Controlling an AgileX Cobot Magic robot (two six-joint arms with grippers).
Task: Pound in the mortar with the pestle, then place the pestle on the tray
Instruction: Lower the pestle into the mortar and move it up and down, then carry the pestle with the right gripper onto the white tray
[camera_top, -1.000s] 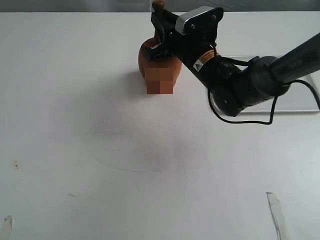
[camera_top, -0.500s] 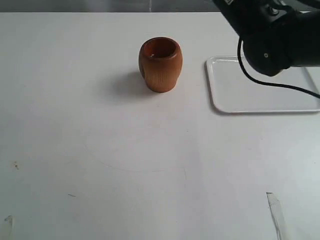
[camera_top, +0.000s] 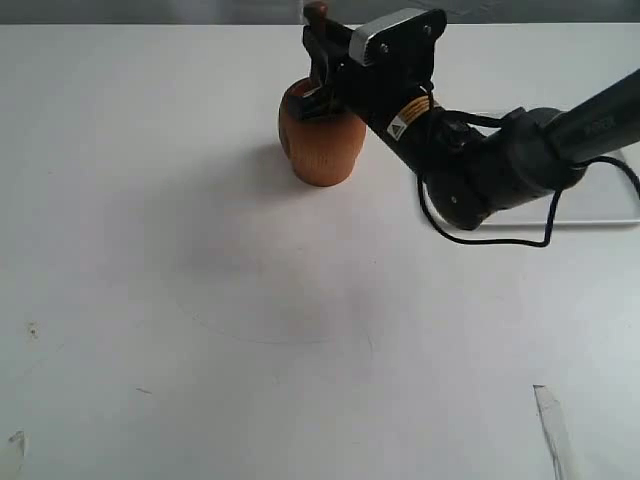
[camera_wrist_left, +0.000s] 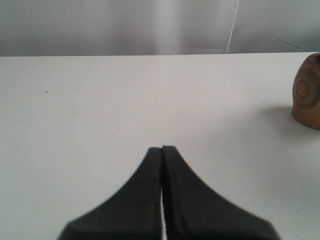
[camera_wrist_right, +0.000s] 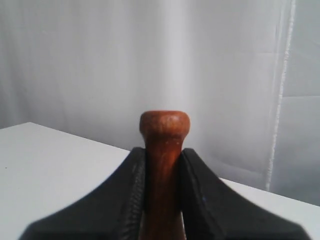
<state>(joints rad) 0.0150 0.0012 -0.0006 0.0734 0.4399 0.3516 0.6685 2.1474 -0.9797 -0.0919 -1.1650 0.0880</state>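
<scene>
**Right pincer holds pestle upright over mortar; left pincer closed on nothing**

The mortar (camera_top: 320, 150) stands upright on the white table (camera_top: 250, 330), towards the far side of the exterior view and left of the tray (camera_top: 605, 200). The tray lies flat on the table, apart from the mortar and partly hidden behind the right arm (camera_top: 500, 175).

The right gripper (camera_top: 322, 72) sits directly over the mortar's mouth. Its jaws are clamped narrowly on the shaft of the pestle (camera_top: 316, 13), which stands upright with the knobbed end above the fingers. In the right wrist view the pestle (camera_wrist_right: 164, 130) is pressed between the two black fingers (camera_wrist_right: 132, 190) of the right gripper (camera_wrist_right: 163, 156). The pestle's lower end is hidden by the gripper, so whether it touches the inside of the mortar cannot be told.

The left gripper (camera_wrist_left: 162, 149) has its jaws pressed together with nothing between them. It is high over bare table, well apart from the mortar (camera_wrist_left: 307, 95).
</scene>
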